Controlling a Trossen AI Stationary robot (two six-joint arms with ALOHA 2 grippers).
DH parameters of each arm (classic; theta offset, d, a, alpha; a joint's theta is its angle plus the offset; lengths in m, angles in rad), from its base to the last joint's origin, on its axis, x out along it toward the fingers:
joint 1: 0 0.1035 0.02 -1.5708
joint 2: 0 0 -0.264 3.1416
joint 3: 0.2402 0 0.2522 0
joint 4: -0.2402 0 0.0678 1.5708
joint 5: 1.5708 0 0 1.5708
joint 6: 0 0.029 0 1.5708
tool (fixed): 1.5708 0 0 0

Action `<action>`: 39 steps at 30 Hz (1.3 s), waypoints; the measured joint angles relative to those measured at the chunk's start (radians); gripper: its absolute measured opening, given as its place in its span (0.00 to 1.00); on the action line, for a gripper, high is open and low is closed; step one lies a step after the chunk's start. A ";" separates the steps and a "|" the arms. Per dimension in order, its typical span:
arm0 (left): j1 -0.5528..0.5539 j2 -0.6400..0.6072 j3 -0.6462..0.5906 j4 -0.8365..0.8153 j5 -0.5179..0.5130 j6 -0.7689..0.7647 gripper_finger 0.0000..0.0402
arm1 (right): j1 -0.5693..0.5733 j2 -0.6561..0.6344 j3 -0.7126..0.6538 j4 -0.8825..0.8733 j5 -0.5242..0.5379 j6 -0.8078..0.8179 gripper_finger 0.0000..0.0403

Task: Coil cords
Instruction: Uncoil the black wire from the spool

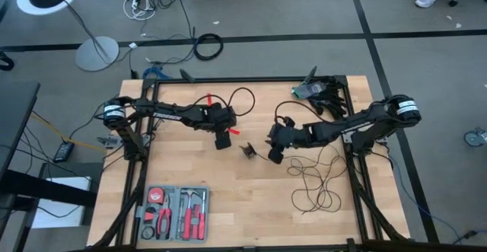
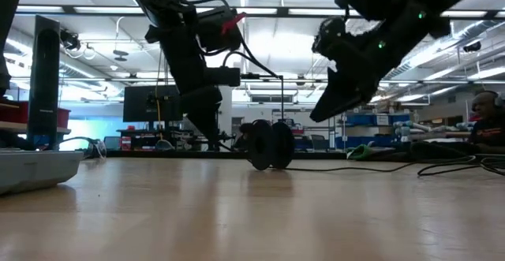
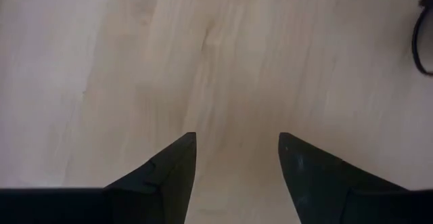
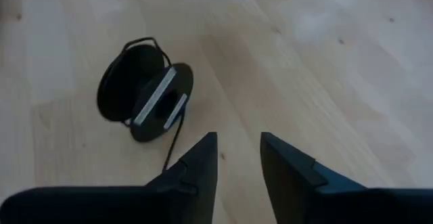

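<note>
Near the middle of the wooden table (image 1: 228, 206) in the high view, the small black spool-like puck (image 4: 145, 92) stands on edge, its thin black cord (image 1: 316, 177) trailing in loose loops toward the lower right; the right gripper (image 4: 238, 158) hovers just right of the puck, fingers parted, holding nothing; the left gripper (image 3: 237, 158) hangs left of centre over bare wood, fingers apart and empty; a tool case (image 1: 175, 212) lies at lower left

The spool (image 1: 249, 150) stands on the table (image 1: 251, 206) between my left gripper (image 1: 222, 141) and right gripper (image 1: 274, 156); the cord (image 1: 316, 177) sprawls right of it, perhaps joined; a tool tray (image 1: 173, 213) sits near the front-left edge.
</note>
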 joint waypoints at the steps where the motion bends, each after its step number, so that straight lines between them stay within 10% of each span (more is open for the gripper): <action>1: 0.000 0.000 0.000 0.010 0.003 0.000 0.53 | -0.010 0.000 -0.018 0.038 -0.021 -0.003 0.28; 10: -0.002 -0.001 0.002 0.072 0.026 0.000 0.53 | -0.001 0.182 -0.068 0.285 -0.213 -0.074 0.32; 21: -0.002 -0.002 0.002 0.082 0.045 0.000 0.53 | 0.014 0.423 0.030 0.370 -0.134 -0.160 0.24; 25: -0.002 -0.002 0.002 0.070 0.048 0.001 0.53 | 0.007 0.407 0.030 0.347 -0.114 -0.174 0.03; 39: 0.007 -0.002 0.002 0.056 0.028 0.005 0.53 | 0.006 0.043 0.020 0.136 0.102 -0.316 0.00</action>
